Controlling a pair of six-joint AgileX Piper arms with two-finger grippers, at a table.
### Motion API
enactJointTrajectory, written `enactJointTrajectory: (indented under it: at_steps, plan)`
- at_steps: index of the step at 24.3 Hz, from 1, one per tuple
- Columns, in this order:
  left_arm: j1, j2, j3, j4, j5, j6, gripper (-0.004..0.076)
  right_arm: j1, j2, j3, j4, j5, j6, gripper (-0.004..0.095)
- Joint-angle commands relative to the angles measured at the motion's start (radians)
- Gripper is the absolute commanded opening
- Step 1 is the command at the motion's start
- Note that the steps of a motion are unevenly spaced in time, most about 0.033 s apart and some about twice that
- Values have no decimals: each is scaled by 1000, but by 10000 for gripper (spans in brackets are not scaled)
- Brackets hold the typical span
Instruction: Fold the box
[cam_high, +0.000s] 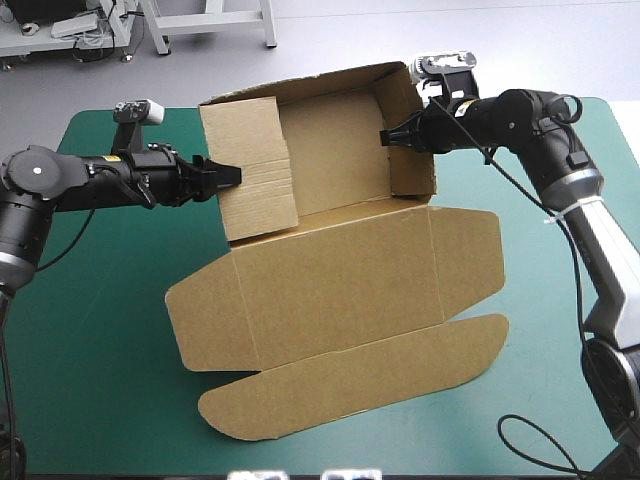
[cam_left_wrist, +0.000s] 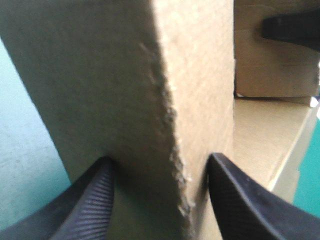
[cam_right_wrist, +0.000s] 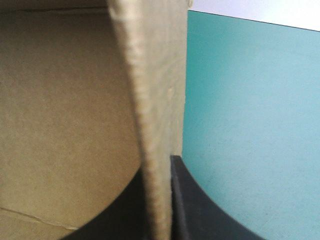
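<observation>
Left claw (cam_high: 238, 175) is part open around the left wall of the box (cam_high: 335, 150); my right claw (cam_high: 384, 137) clamps the right wall. Only the high view shows the lid (cam_high: 330, 290) lying flat.

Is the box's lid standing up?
No, the lid lies flat on the table.

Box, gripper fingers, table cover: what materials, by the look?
Box: brown paperboard, probably corrugated, matte; rough fibrous cut edge in the left wrist view.
Fingers: black, likely rubber or plastic; fine ribbing on the surface.
Cover: teal-green, smooth, matte; material unclear, perhaps a mat.
</observation>
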Motion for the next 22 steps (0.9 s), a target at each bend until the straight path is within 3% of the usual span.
enactJointTrajectory:
  at_steps: [1, 7, 10, 15, 17, 18, 22]
  plan:
    - [-8, -29, -32, 40, -81, -76, 338, 35, -51, -34, 77, -56, 32, 4]
    - [-8, -9, -32, 45, -149, -73, 149, 62, -51, -34, 61, -35, 56, 4]
    - [-8, 0, -32, 45, -163, -73, 6, 68, -51, -34, 50, -8, 63, 4]
    - [-11, 22, -32, 39, -144, -77, -9, 80, -51, -34, 9, 25, 95, 4]
    - [-11, 31, -32, 54, -125, -90, -9, 110, -51, -34, -80, 48, 139, 4]
    - [-24, 35, -32, 76, -121, -120, -9, 128, -49, -34, -154, 62, 189, 4]
    - [-167, 48, -32, 370, -149, -333, -9, 147, -21, -34, -198, 159, 241, 4]
